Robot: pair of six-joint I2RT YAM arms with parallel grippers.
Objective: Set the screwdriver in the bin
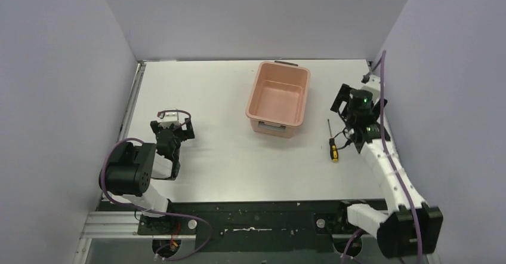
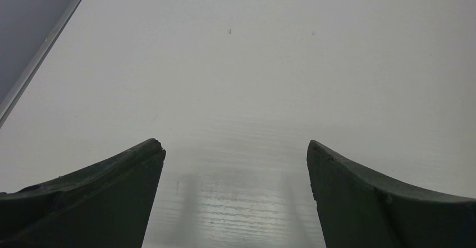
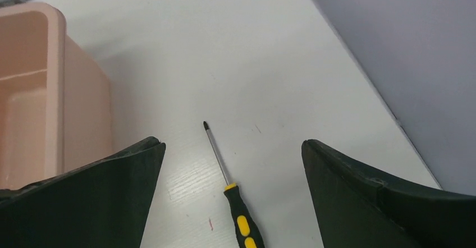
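Observation:
The screwdriver (image 1: 332, 143) lies flat on the white table, right of the bin, with its black and yellow handle toward the near edge and its thin shaft pointing away. The salmon-pink bin (image 1: 278, 98) stands upright and empty at the back middle. My right gripper (image 1: 348, 134) is open above the table just right of the screwdriver. In the right wrist view the screwdriver (image 3: 236, 203) lies between my spread fingers, and the bin wall (image 3: 84, 108) stands at the left. My left gripper (image 1: 173, 140) is open and empty over bare table at the left.
Grey walls enclose the table on the left, back and right. A metal rail (image 1: 132, 106) runs along the table's left edge. The right wall (image 3: 404, 51) rises close beside the right gripper.

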